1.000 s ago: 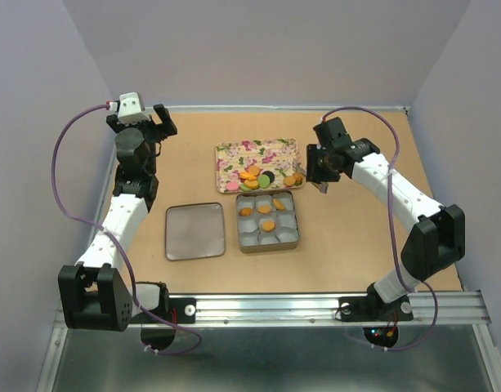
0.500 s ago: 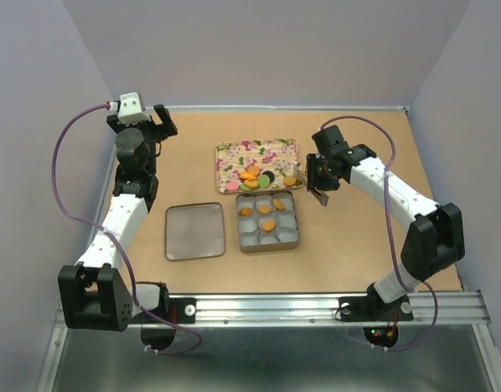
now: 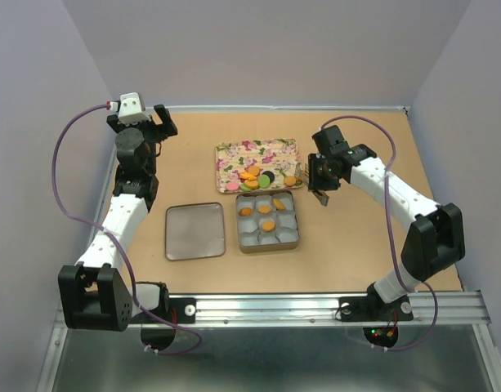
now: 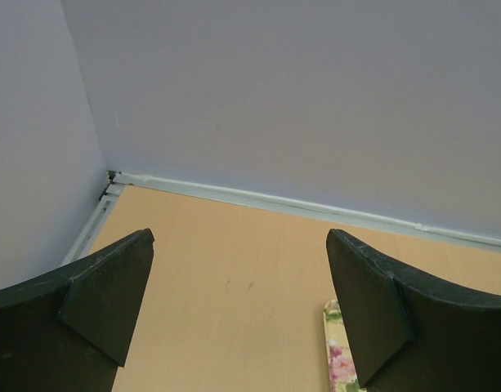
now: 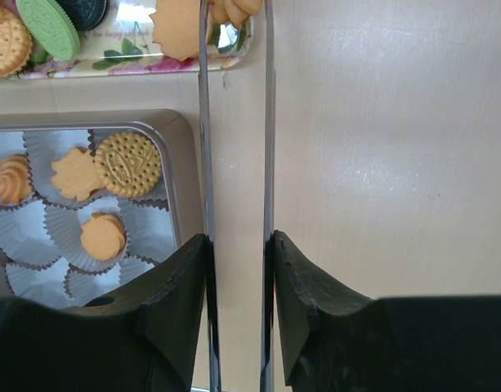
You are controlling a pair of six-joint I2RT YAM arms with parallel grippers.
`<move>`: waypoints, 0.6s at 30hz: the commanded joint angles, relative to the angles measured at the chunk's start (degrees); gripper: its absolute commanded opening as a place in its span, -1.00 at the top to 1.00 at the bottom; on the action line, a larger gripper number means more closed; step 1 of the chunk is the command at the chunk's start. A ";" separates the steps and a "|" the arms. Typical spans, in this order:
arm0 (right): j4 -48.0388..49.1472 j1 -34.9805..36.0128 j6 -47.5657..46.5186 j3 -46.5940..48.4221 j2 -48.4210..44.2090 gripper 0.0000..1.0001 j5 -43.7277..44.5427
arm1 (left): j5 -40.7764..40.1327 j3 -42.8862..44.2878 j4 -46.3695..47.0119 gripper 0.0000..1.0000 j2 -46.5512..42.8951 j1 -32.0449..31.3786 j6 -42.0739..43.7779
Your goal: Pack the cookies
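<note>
Right pincer (image 5: 238,245) clamped on thin metal tongs (image 5: 204,122), left pincer (image 4: 238,245) apart; embossed golden cookies (image 5: 127,163) sit inside square metal tin (image 5: 176,147).

you've got most of the cookies (image 3: 258,176) heaped at the near edge of the floral tray (image 3: 234,155): orange ones, plus a green and a dark one. four tan ones lie in the tin's (image 3: 269,247) paper cups (image 5: 38,229). one more shows between the tongs' (image 5: 205,147) tips.
</note>
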 commanded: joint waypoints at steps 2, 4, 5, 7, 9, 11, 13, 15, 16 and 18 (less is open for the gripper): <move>0.27 0.12 -0.84 2.30 -3.29 0.26 3.20 | 0.45 1.35 2.12 -0.97 -0.81 -0.28 0.28; -0.25 0.21 -1.02 3.09 -3.64 0.32 4.17 | 0.45 1.35 2.04 -0.97 -0.89 -0.28 0.28; -0.43 0.12 -1.19 3.79 -3.81 0.36 4.35 | 0.36 1.35 2.04 -0.97 -0.89 -0.28 0.36; -0.95 0.12 -1.19 4.41 -3.99 0.39 4.61 | 0.36 1.35 2.12 -0.97 -0.89 -0.37 0.28; -1.31 0.12 -1.19 5.20 -4.08 0.43 4.70 | 0.45 1.35 2.04 -0.97 -0.81 -0.28 0.28; -1.57 0.12 -1.19 5.64 -4.17 0.46 4.53 | 0.36 1.35 2.04 -0.97 -0.81 -0.28 0.28; -1.75 0.12 -1.19 5.73 -4.26 0.53 4.18 | 0.36 1.35 1.95 -0.97 -0.72 -0.28 0.28; -1.84 0.12 -1.02 5.91 -4.43 0.54 4.00 | 0.36 1.35 1.95 -0.97 -0.72 -0.28 0.36; -1.92 0.12 -1.02 6.17 -4.52 0.55 3.74 | 0.36 1.44 1.95 -0.97 -0.63 -0.28 0.36; -2.10 0.12 -0.76 6.96 -4.87 0.55 2.77 | 0.45 1.44 1.86 -0.97 -0.54 -0.28 0.28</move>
